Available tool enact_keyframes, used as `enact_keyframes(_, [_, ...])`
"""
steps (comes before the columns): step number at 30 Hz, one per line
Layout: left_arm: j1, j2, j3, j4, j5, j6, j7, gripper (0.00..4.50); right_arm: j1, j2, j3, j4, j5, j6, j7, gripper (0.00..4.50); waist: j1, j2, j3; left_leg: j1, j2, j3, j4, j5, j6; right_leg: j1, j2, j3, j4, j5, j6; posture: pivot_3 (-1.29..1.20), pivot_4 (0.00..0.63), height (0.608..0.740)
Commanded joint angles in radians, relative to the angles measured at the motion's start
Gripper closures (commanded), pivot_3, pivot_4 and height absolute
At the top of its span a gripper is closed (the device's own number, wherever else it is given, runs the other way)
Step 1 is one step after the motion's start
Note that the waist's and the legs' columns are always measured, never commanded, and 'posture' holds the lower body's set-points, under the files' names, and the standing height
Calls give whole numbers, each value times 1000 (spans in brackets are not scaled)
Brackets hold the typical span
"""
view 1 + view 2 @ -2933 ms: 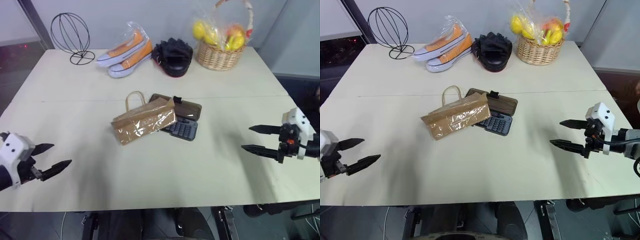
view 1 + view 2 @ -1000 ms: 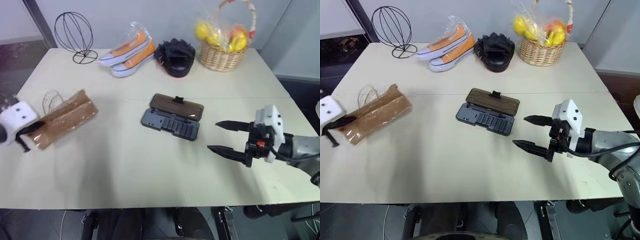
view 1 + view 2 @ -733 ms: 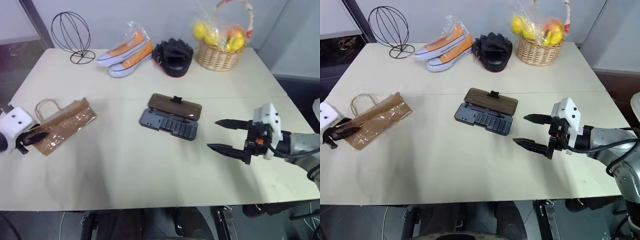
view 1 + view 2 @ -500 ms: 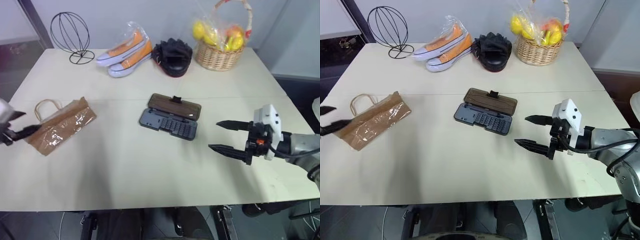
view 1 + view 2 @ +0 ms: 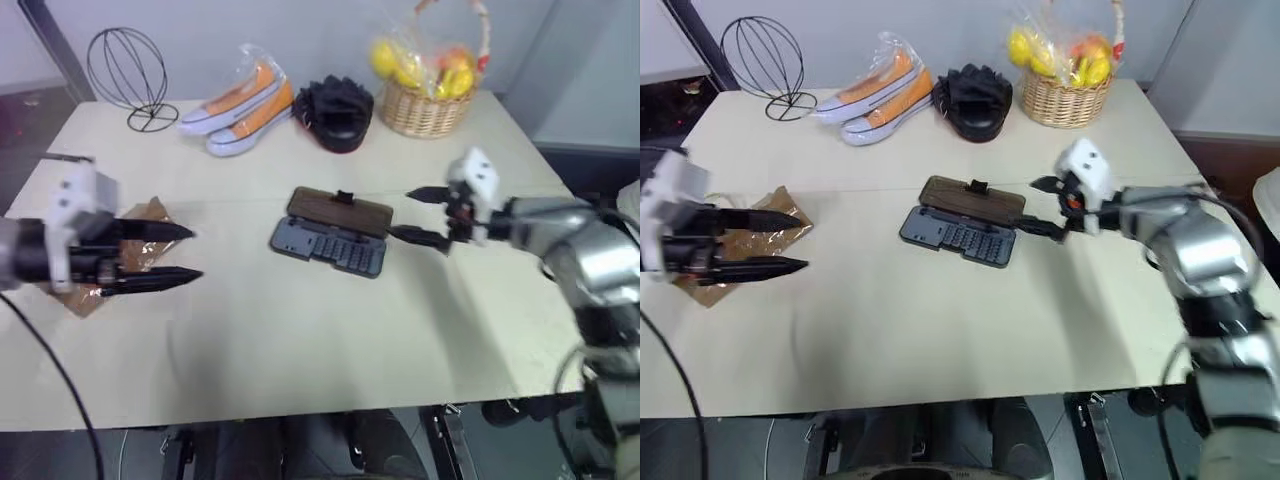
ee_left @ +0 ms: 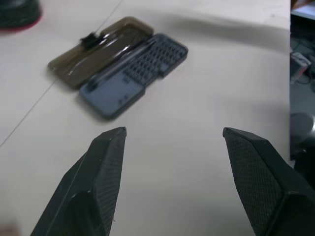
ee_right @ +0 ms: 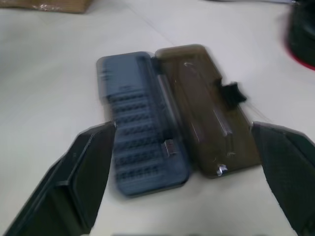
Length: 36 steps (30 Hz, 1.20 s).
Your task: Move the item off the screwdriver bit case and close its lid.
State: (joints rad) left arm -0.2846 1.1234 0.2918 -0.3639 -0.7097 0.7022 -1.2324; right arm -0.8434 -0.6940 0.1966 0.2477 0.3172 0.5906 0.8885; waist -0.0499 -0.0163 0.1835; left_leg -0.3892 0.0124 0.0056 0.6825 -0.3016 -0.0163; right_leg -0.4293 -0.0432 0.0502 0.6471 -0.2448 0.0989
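Pincers spread on both arms: the right gripper (image 5: 412,214), its black fingers apart and empty, hovers just beside the right end of the flat dark grey plastic screwdriver bit case (image 5: 326,246), which lies open at the middle of the pale beige table (image 5: 330,330). The case's smoky brown translucent lid (image 5: 339,210) rests flat on the table behind the bit tray, latch tab toward the far edge, nothing on it. The left gripper (image 5: 183,253), fingers likewise apart and empty, points toward the case from near the left edge, over the flat brown kraft paper bag (image 5: 140,222) lying there, well apart from the case. Along the far edge stand a black wire globe (image 5: 126,74), bagged orange-and-white shoes (image 5: 237,100), a black padded glove (image 5: 334,110) and a wicker fruit basket (image 5: 432,90).
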Motion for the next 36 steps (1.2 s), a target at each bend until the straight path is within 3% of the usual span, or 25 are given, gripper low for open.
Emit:
enact_keyframes(1, [-42,-17,-67,-8,39,-38,27,1232,-151,100,65,298,-145,-145,-27,0,-4,0,0,-1,0,-1,-1,0,0,-1,1,0,1,0,0,0,150,740])
enact_keyframes(6, [-49,-34,-77,-28,47,-33,65,1232,-318,232,90,727,-283,-304,-105,0,2,0,1,-6,0,-3,-3,0,0,-6,0,-1,1,-1,-2,0,150,740])
enact_keyframes(13, [-21,-51,-43,-93,24,-4,134,1232,-374,295,69,978,-382,-445,-143,0,2,0,1,-7,0,-5,-1,0,-1,-6,-4,0,1,-1,-2,0,150,740])
enact_keyframes(16, [-21,-55,-34,-102,19,5,158,1180,-374,307,64,1016,-410,-470,-146,893,2,0,1,-4,0,-5,-1,1,-1,-4,-2,-1,1,-1,-2,0,150,740])
enact_keyframes(22, [-22,-48,-31,-100,20,6,171,1180,-361,318,60,1028,-451,-495,-86,3935,-11,0,1,-2,0,-7,-2,1,-1,-2,-1,-1,2,-1,-2,0,150,740])
enact_keyframes(28, [-32,-49,-43,-92,24,2,173,1180,-356,324,51,1033,-487,-507,-80,3935,-21,0,1,-2,0,-8,-2,1,-1,-2,-1,-1,2,-1,-2,0,150,740])
enact_keyframes(30, [-31,-49,-44,-90,25,1,171,1180,-356,324,53,1033,-501,-519,-76,4494,-20,0,1,-2,0,-8,-2,1,-1,-2,-1,-1,2,-1,-2,0,150,740])
enact_keyframes(36, [-32,-48,-44,-78,31,-4,167,1180,-343,330,81,1037,-563,-551,-78,4494,-22,0,0,-1,0,-8,-2,1,-1,-1,0,-1,2,-1,-2,0,150,740])
